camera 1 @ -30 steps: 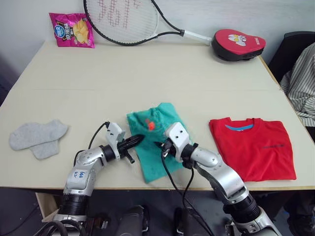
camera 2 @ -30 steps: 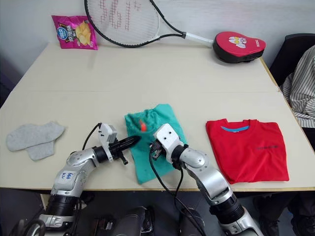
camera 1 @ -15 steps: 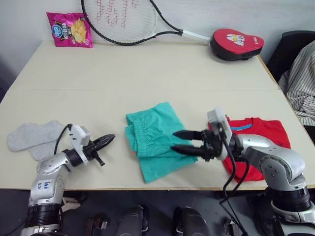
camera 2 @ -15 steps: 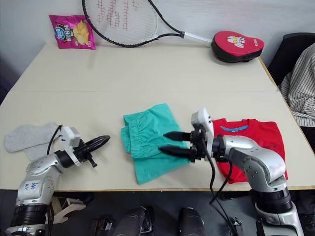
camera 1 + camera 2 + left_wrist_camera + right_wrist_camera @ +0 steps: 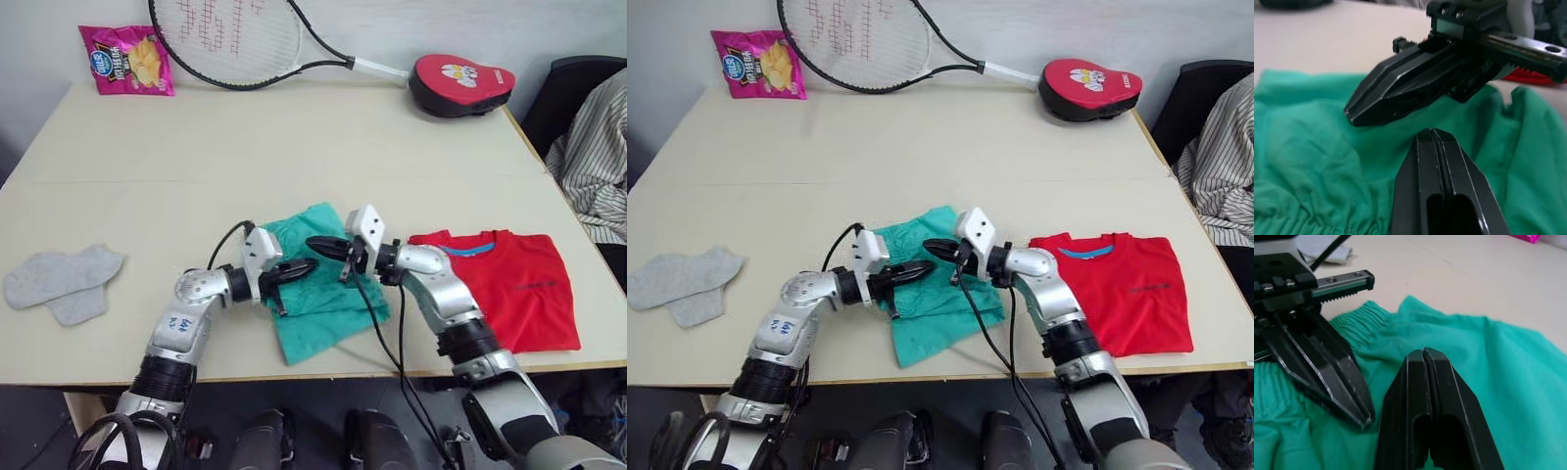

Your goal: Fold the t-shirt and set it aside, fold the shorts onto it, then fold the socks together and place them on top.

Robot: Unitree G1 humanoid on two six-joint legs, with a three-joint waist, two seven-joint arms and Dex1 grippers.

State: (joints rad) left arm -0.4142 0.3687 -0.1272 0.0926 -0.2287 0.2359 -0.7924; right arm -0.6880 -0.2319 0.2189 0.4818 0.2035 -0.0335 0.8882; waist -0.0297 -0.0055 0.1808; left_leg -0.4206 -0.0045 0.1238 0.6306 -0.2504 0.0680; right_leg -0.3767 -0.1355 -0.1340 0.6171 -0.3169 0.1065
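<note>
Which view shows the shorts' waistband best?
Right wrist view: the gathered waistband of the shorts is close, beside the left gripper. Left wrist view catches only its edge at the bottom. In the eye views, both grippers hang over the shorts.

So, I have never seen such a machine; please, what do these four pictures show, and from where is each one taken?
It is a humanoid robot with two arms. The two wide pictures come from its head camera, looking down over a beige table. The two close pictures come from cameras on its wrists, looking along the black fingers.

Both the left gripper and the right gripper are shut and empty, tips nearly meeting above the folded teal-green cloth shorts. A folded bright red t-shirt lies to the right, light grey ankle socks far left. At the back: a pink snack bag, a tennis racket and a red padded case.
</note>
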